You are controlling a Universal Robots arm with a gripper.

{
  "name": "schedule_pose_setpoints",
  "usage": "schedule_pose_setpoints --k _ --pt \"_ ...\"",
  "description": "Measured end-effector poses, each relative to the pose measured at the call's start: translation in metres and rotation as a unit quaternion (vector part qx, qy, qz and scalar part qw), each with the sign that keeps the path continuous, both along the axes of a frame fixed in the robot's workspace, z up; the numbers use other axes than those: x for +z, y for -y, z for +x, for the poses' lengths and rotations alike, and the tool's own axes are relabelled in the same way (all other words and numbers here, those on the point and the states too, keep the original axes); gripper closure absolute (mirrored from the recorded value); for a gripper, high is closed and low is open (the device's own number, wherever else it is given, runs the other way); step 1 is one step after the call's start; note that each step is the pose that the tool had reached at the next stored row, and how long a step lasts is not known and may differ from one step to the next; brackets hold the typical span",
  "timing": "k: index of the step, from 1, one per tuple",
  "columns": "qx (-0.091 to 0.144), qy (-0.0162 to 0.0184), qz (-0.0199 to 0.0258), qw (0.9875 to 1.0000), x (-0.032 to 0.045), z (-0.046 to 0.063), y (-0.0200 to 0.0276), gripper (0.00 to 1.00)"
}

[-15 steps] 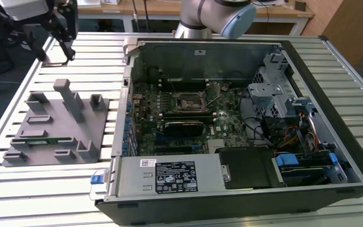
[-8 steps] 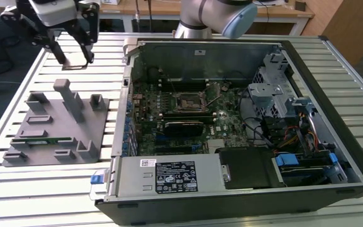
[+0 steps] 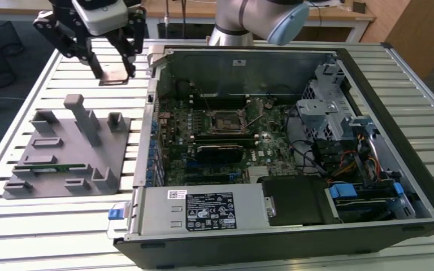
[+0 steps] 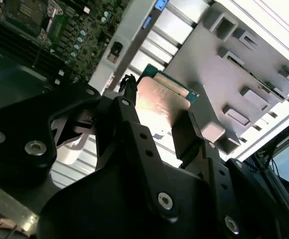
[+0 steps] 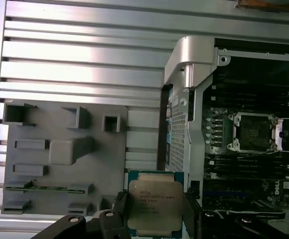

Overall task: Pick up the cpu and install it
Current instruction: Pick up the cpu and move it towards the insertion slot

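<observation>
Black-fingered, the gripper (image 4: 159,107) clenches one cpu (image 4: 161,97) by two opposite edges, silvery top showing between the fingers. It hangs above the slatted metal table (image 3: 51,226), near its far edge, beside one open computer case (image 3: 293,141). One grey fixture (image 3: 66,152) holds one green memory stick (image 3: 57,167). A wooden desk (image 3: 338,14) stands beyond.

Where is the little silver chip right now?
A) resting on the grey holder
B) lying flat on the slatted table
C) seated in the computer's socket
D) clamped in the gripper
D: the chip is clamped in the gripper, up in the air above the table beside the open computer.
</observation>
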State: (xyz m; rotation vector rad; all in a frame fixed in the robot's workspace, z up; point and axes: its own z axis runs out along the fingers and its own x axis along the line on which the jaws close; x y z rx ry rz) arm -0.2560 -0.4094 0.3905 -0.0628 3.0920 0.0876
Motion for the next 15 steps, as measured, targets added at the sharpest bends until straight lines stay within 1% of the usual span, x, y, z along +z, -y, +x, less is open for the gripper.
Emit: schedule_pose_setpoints --k 8,9,10,15 --pt "0.0 0.0 0.0 1.0 -0.0017 0.036 -0.0011 0.47" --pt "0.0 0.0 0.0 1.0 -0.0026 0.046 -0.0013 0.47" --pt "0.0 0.0 0.0 1.0 -0.0039 0.061 -0.0015 0.47" --pt "0.0 0.0 0.0 1.0 -0.0099 0.083 -0.0021 0.47"
